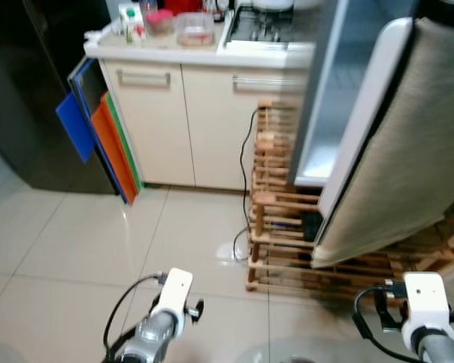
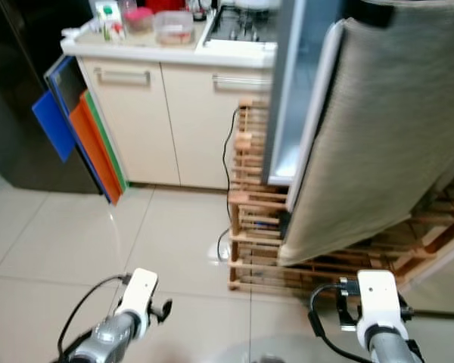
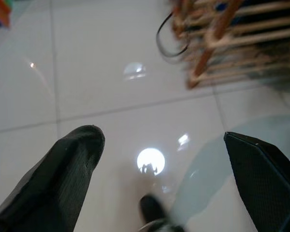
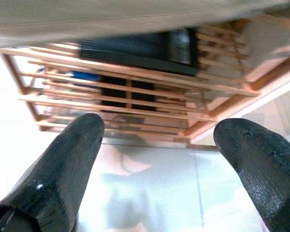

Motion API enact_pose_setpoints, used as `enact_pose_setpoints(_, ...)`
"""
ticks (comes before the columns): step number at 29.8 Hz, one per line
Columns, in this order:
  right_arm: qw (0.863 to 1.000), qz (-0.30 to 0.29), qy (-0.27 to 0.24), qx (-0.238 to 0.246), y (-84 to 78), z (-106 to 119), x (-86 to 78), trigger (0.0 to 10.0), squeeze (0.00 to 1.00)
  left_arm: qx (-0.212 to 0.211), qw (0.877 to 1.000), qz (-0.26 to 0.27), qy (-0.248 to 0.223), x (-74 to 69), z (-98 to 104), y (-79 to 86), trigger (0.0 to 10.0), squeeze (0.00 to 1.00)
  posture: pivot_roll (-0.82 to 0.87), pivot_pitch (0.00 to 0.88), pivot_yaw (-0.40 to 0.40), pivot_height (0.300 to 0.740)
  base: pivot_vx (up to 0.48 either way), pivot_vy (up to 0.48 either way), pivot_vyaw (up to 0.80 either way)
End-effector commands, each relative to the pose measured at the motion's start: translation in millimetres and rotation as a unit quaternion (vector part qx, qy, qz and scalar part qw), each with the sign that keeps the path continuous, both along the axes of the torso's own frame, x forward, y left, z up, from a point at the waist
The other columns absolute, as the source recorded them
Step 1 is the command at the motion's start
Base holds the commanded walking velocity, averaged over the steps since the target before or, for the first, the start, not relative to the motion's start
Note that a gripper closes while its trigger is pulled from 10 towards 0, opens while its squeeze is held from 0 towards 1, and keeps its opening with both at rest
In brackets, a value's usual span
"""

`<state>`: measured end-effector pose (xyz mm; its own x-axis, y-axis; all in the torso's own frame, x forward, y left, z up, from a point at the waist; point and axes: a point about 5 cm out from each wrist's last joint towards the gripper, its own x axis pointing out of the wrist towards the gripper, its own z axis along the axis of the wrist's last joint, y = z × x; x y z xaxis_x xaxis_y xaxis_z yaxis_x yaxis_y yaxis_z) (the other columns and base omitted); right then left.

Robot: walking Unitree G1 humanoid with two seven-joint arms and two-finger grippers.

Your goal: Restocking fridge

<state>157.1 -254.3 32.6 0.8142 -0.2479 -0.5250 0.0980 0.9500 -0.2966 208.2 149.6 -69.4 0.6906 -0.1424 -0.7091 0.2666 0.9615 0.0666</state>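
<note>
A fridge door [image 1: 408, 136], grey with a white edge, stands open at the right, beside a silver fridge panel [image 1: 325, 91]. On the counter [image 1: 204, 51] at the back stand a small carton [image 1: 131, 21], a pink-lidded tub [image 1: 160, 21] and a clear container [image 1: 194, 29]. Both arms are held low over the tiled floor, the left wrist [image 1: 170, 299] and the right wrist [image 1: 426, 302] at the bottom of the eye views. My left gripper [image 3: 164, 145] is open over bare tiles with nothing in it. My right gripper [image 4: 164, 133] is open and empty, facing the wooden rack [image 4: 125, 92].
The wooden rack [image 1: 287, 227] stands on the floor under the open door, with a black cable [image 1: 250, 189] running down beside it. Blue, orange and green boards [image 1: 102, 140] lean against the cabinet's left end. A dark tall appliance [image 1: 30, 91] is at far left, a stove [image 1: 261, 26] on the counter.
</note>
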Motion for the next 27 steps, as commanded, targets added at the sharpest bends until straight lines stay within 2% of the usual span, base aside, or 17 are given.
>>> enact_pose_setpoints(1, 1.0, 0.005, -0.009, -0.012, -2.5, 5.0, 2.0, 10.0, 0.0, 0.004, 1.0, 0.008, -0.001, -0.5, -0.3, 2.5, 10.0, 0.0, -0.13, 0.051, 0.017, 0.74, 0.0, 0.0, 0.0)
enact_pose_setpoints(5, 1.0, 0.006, -0.01, -0.011, -2.5, 5.0, 2.2, 10.0, 0.0, 0.025, 0.999, -0.012, -0.017, 1.0, 1.5, 3.5, 10.0, 0.0, -0.13, 0.051, 0.017, 0.74, 0.0, 0.0, 0.0)
enact_pose_setpoints(7, 1.0, 0.007, -0.01, -0.012, -2.3, 4.9, 2.3, 10.0, 0.0, 0.011, 1.0, -0.011, -0.023, 0.7, 2.2, 3.0, 10.0, 0.0, -0.13, 0.052, 0.018, 0.74, 0.0, 0.0, 0.0)
enact_pose_setpoints(12, 1.0, 0.013, -0.009, -0.014, -1.8, 5.2, 2.6, 10.0, 0.0, -0.006, 0.999, 0.007, -0.031, -1.5, 2.1, 3.6, 10.0, 0.0, -0.12, 0.055, 0.019, 0.74, 0.197, 0.388, 0.0)
enact_pose_setpoints(17, 1.0, 0.016, -0.003, -0.015, -1.1, 5.0, 2.3, 10.0, 0.0, -0.002, 1.0, -0.005, -0.031, 2.4, 4.0, 5.1, 10.0, 0.0, -0.12, 0.059, 0.02, 0.74, 0.096, 0.404, 0.0)
enact_pose_setpoints(23, 1.0, 0.026, 0.012, -0.005, -0.3, 3.5, 2.1, 10.0, 0.0, 0.008, 1.0, -0.005, -0.026, 1.7, 3.2, 7.6, 10.0, 0.0, -0.12, 0.06, 0.02, 0.74, 0.0, 0.0, 0.0)
enact_pose_setpoints(27, 0.999, 0.034, 0.003, -0.009, 0.1, 4.7, 3.7, 10.0, 0.0, 0.013, 0.999, -0.008, -0.03, 3.6, 4.3, 8.1, 10.0, 0.0, -0.12, 0.061, 0.023, 0.74, 0.0, 0.0, 0.0)
